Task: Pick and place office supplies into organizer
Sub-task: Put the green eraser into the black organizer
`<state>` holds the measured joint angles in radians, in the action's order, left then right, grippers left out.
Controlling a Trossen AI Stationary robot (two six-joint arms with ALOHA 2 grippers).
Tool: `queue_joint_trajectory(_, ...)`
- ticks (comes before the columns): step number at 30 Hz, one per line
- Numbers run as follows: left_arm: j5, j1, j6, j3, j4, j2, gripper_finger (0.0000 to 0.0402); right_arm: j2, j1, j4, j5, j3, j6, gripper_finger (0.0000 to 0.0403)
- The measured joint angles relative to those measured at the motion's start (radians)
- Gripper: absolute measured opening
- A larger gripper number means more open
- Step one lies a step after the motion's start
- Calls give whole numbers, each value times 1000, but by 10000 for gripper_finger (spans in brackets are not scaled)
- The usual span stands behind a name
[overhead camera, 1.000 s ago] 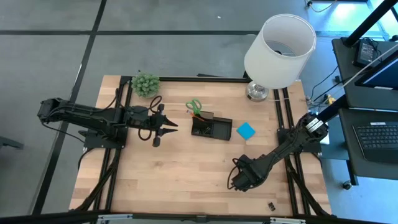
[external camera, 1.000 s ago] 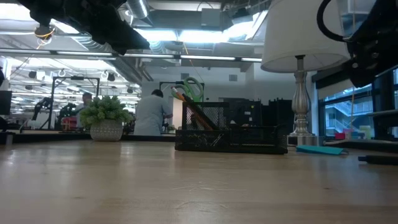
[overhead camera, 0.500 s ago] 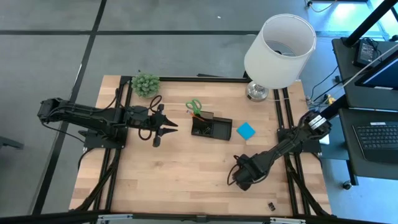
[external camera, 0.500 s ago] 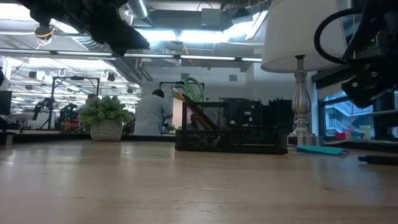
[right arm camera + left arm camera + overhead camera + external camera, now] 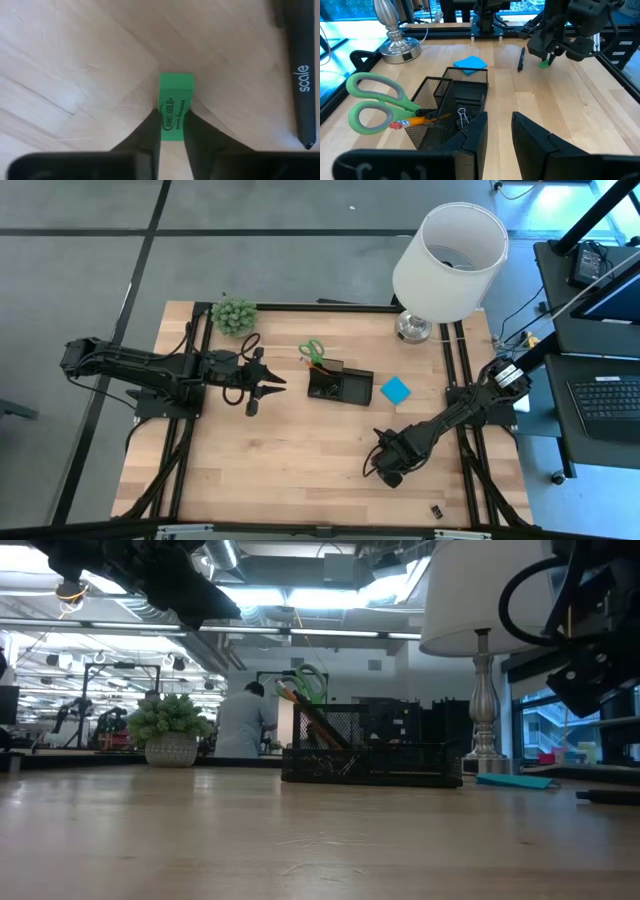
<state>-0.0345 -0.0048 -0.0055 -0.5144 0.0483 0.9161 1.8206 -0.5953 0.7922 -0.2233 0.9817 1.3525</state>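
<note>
Currently the right tool (image 5: 172, 142) pinches the small green piece (image 5: 175, 107) between its fingers, on the surface (image 5: 300, 470), at 4 o'clock from the organizer (image 5: 339, 384). A black pen (image 5: 299, 70) lies just beside the piece. The left tool (image 5: 262, 385) waits at 9 o'clock from the organizer, fingers spread. Green-handled scissors (image 5: 375, 102) stand in the organizer.
</note>
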Motion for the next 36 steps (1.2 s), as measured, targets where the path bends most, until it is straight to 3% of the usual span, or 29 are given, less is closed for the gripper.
queue_joint_trajectory(4,0,0,0,0,0,0,82,4,-1,18,18,22,0,51)
queue_joint_trajectory(9,0,0,0,0,0,0,82,15,10,59,36,97,-30,49)
queue_joint_trajectory(12,0,0,0,0,0,0,82,11,33,-41,92,168,-79,49)
queue_joint_trajectory(24,0,-1,-7,0,-4,0,82,12,235,-233,444,318,-465,49)
queue_joint_trajectory(36,0,-1,-7,0,-2,0,82,15,493,-296,461,328,-868,50)
